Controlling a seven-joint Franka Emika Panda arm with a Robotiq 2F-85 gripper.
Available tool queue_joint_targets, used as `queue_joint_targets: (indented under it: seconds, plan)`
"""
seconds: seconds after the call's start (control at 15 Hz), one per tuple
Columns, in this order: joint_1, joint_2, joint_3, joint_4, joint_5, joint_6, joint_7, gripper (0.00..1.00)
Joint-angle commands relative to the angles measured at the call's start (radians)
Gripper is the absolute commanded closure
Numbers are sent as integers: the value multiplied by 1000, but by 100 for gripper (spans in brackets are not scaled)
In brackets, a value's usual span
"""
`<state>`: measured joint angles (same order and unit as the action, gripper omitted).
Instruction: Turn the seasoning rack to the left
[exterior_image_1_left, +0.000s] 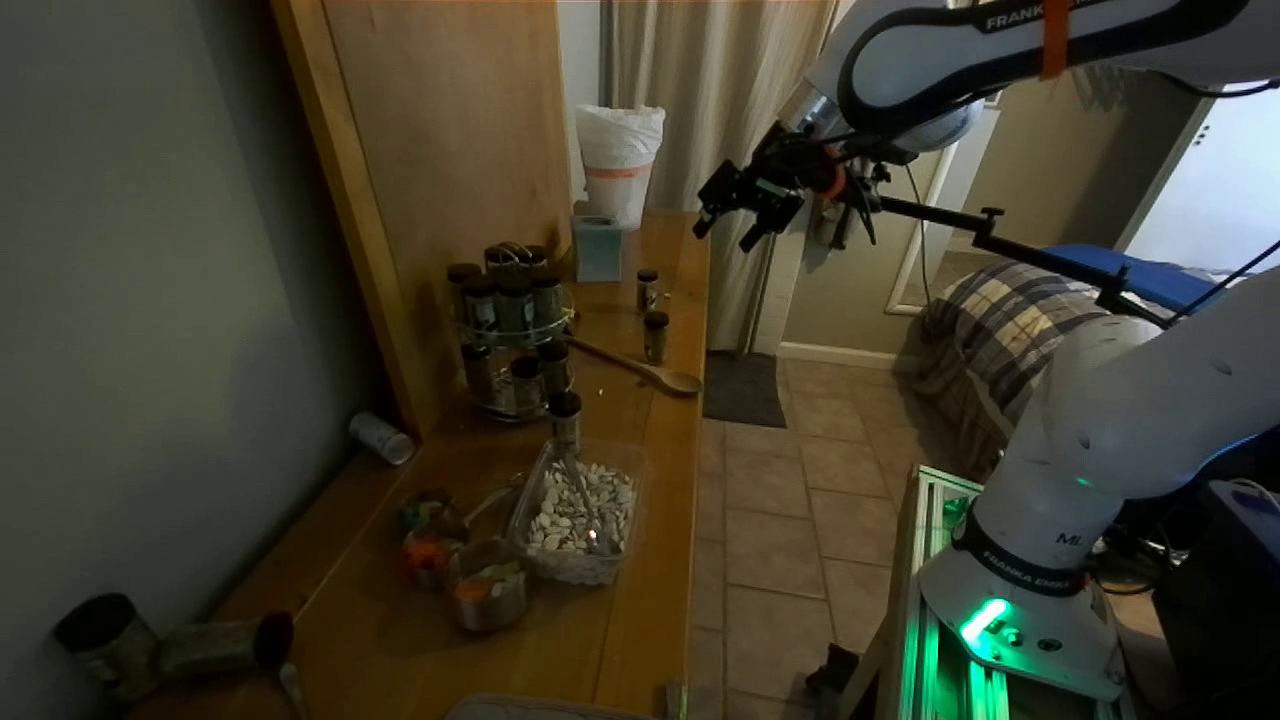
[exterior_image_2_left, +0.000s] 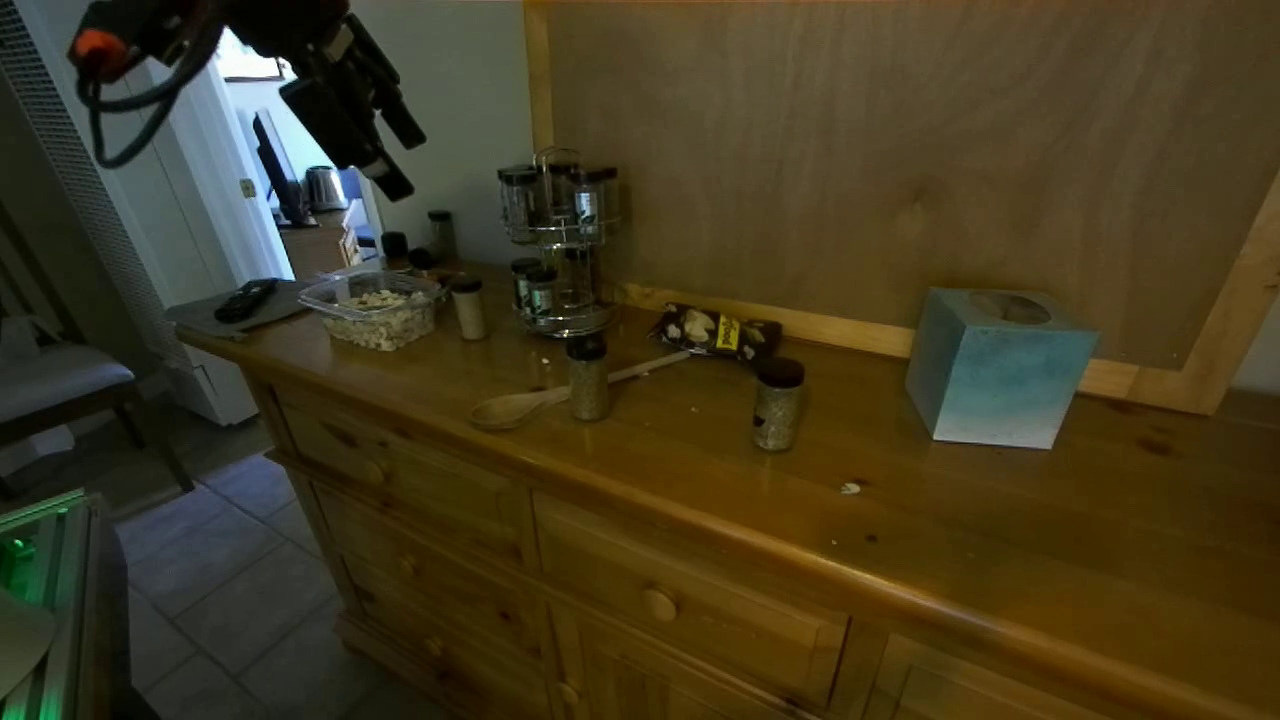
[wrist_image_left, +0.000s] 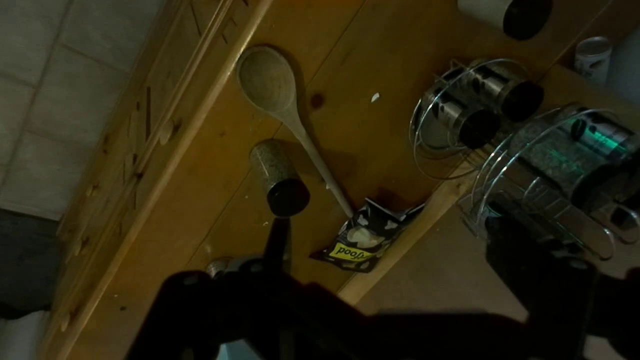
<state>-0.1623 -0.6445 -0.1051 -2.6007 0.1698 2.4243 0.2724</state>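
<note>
The seasoning rack (exterior_image_1_left: 520, 337) is a two-tier round wire stand holding several dark-lidded jars. It stands on the wooden cabinet top against the wooden back panel. It also shows in an exterior view (exterior_image_2_left: 570, 322), where the lower tier has jars on one side and gaps on the other. In the wrist view the rack (wrist_image_left: 481, 200) is at the right, partly hidden behind a finger. My gripper (exterior_image_1_left: 725, 235) is open and empty, raised well above the cabinet top and apart from the rack. It also shows in an exterior view (exterior_image_2_left: 404, 162) and in the wrist view (wrist_image_left: 387, 220).
A wooden spoon (exterior_image_2_left: 510, 408), two loose jars (exterior_image_2_left: 588, 380) (exterior_image_2_left: 777, 405) and a dark snack packet (exterior_image_2_left: 715, 330) lie or stand near the rack. A blue tissue box (exterior_image_2_left: 1000, 370) and a clear tub of pale pieces (exterior_image_1_left: 590, 570) flank it. Another jar (exterior_image_1_left: 565, 425) stands beside the tub.
</note>
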Motion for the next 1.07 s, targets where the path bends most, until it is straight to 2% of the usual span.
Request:
queue_joint_targets:
  seconds: [0.0,0.27,0.53,0.8,0.87,1.0]
  plan:
    - [65,80,-72,8,87,84,-127,0]
    - [144,162,-149,25,206,114,-257,0]
    - [183,234,-196,38,299,180,-356,0]
    - [242,302,-246,69,437,216,-461,0]
    - [188,253,-203,31,370,198,-414,0]
    - [186,267,-200,35,378,198,-422,0]
